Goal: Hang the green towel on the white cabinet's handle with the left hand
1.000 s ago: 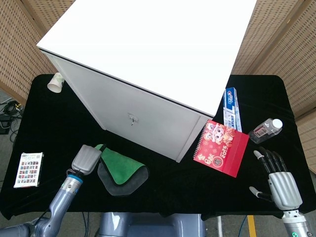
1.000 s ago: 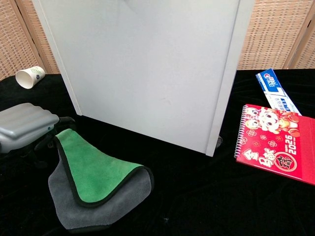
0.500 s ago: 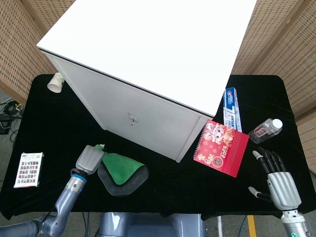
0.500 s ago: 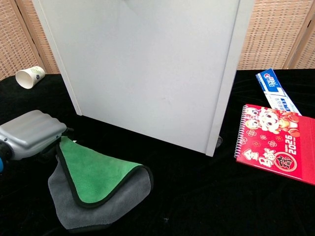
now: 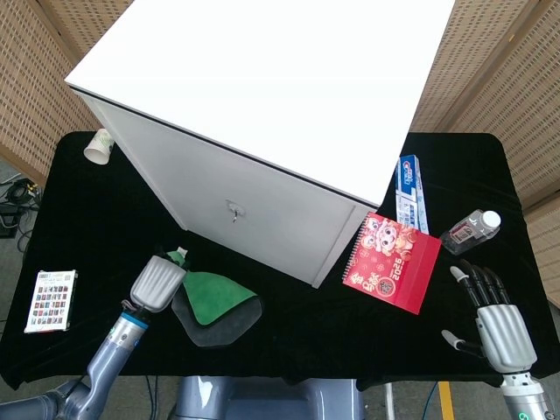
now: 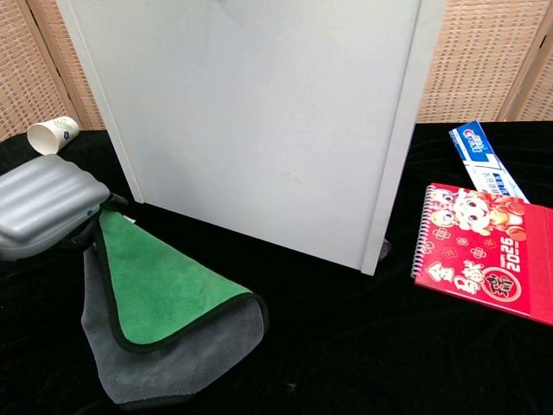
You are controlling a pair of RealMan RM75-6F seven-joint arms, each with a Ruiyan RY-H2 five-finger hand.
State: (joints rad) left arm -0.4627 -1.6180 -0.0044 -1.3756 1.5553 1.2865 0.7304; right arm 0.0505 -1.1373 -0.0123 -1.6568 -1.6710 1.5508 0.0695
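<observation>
The green towel [image 5: 213, 301] with its grey underside lies folded on the black table in front of the white cabinet [image 5: 262, 87]. My left hand [image 5: 157, 282] sits at the towel's left corner and grips it; that corner is pulled up off the table. In the chest view the towel [image 6: 155, 294] slopes up to the left hand [image 6: 43, 216], whose fingers are hidden beneath its back. The cabinet's small handle [image 5: 233, 210] is on the door, above and right of the hand. My right hand [image 5: 494, 319] hovers open above the table's near right.
A paper cup [image 5: 99, 146] lies at the far left beside the cabinet. A card box [image 5: 51, 300] lies near the left edge. A red calendar [image 5: 392, 261], a toothpaste box [image 5: 412, 191] and a small bottle [image 5: 471, 231] lie to the right.
My left hand dipped onto the towel's left corner, then rose with it. That corner now stands higher and the towel is drawn out toward the hand. The right hand stayed still.
</observation>
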